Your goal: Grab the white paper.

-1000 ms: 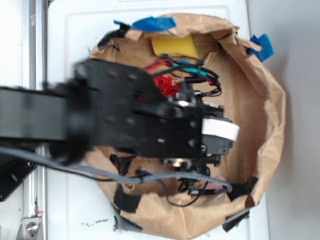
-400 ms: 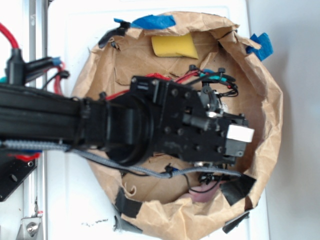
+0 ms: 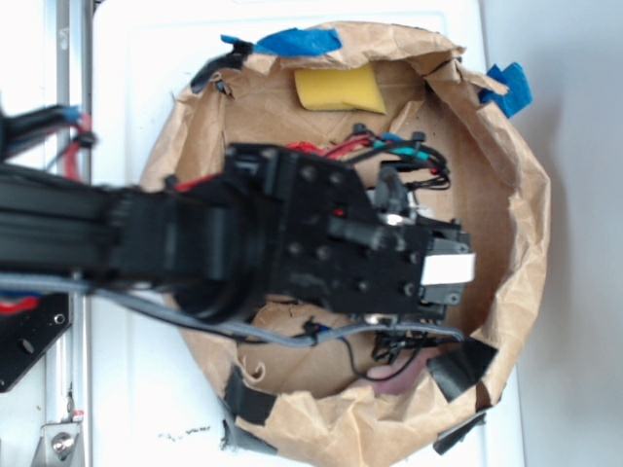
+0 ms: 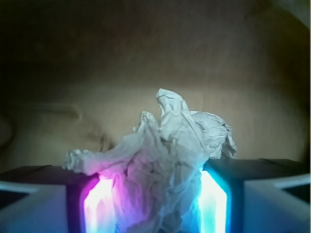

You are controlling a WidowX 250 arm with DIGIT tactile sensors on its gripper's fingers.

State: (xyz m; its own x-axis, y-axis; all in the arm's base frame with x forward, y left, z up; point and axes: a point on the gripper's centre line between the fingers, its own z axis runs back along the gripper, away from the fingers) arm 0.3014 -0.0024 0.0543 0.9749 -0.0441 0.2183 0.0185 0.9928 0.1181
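In the wrist view the white paper (image 4: 167,145), a crumpled off-white wad, sits squeezed between my gripper's (image 4: 154,199) two lit pads, pink glow on the left pad (image 4: 99,201) and cyan on the right. It bulges up above the jaws, with one lobe hanging over the left finger. The gripper is shut on it. Behind the wad is the brown paper floor. In the exterior view my black arm and gripper (image 3: 440,290) reach in from the left over the middle right of the brown paper basin (image 3: 516,195) and hide the wad.
A yellow sponge-like block (image 3: 340,89) lies at the basin's far side. Blue tape (image 3: 300,43) and black tape (image 3: 462,365) hold the raised rim. Something pink (image 3: 399,379) shows near the front wall. A metal rail (image 3: 68,97) runs down the left.
The arm swung right and forward across the basin, covering the red wad seen a second ago, then shifted slightly back to the left.
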